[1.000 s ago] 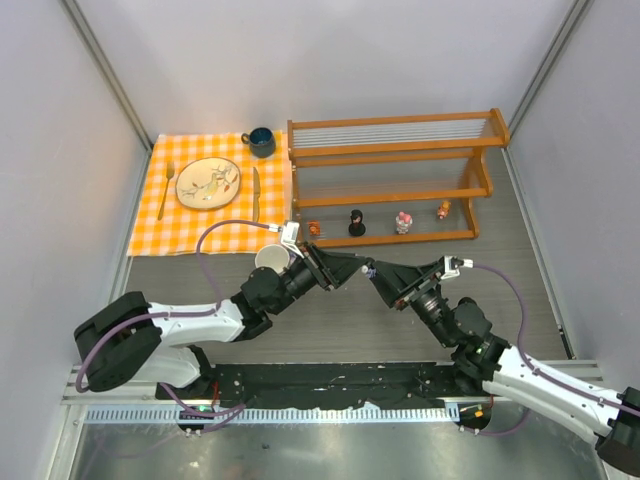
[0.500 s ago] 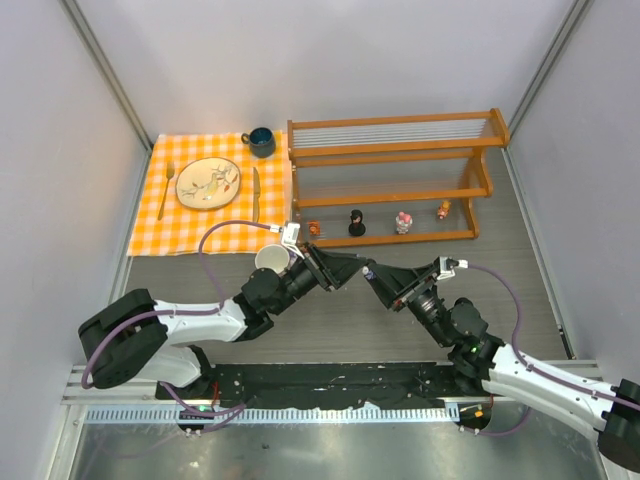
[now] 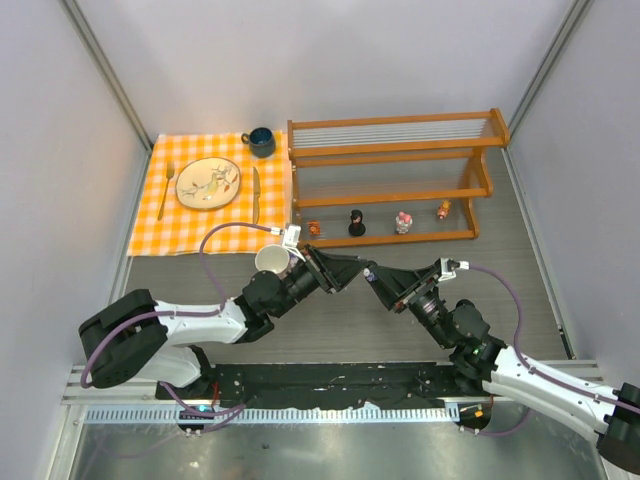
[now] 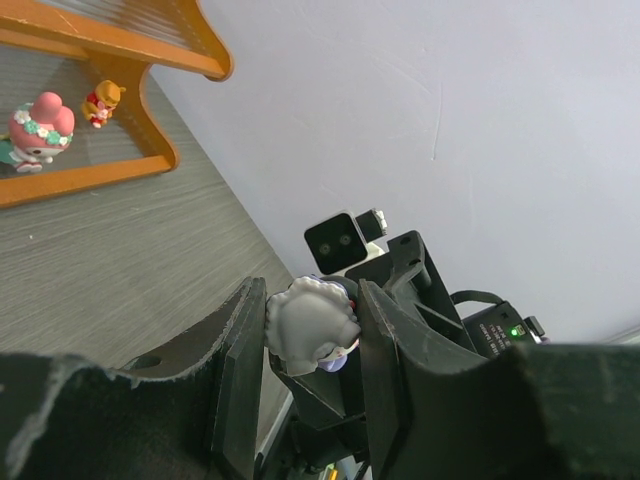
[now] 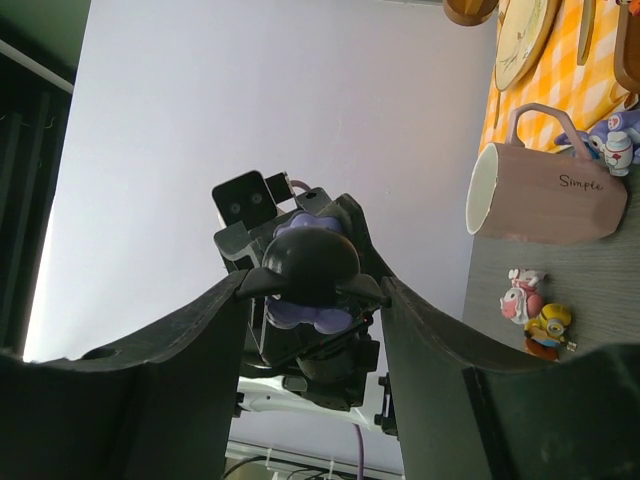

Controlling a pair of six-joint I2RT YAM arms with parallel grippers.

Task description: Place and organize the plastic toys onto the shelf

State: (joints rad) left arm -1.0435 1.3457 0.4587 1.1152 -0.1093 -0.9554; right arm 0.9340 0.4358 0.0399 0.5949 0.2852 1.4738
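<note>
Glossy plastic toy [image 5: 305, 262], smooth varnished wooden shelf [image 3: 390, 148], matt checked cloth [image 3: 182, 226].

The left gripper [image 4: 312, 340] is pinching a pale toy [image 4: 305, 318] with a purple underside, perhaps a figurine seen from behind. Beyond it, the other arm's black wrist [image 4: 440, 300] is facing the lens. At upper left, a pink-white figurine [image 4: 40, 130] and a yellow-orange figurine [image 4: 103, 103] are standing by a rail of the shelf [image 4: 120, 45].
</note>
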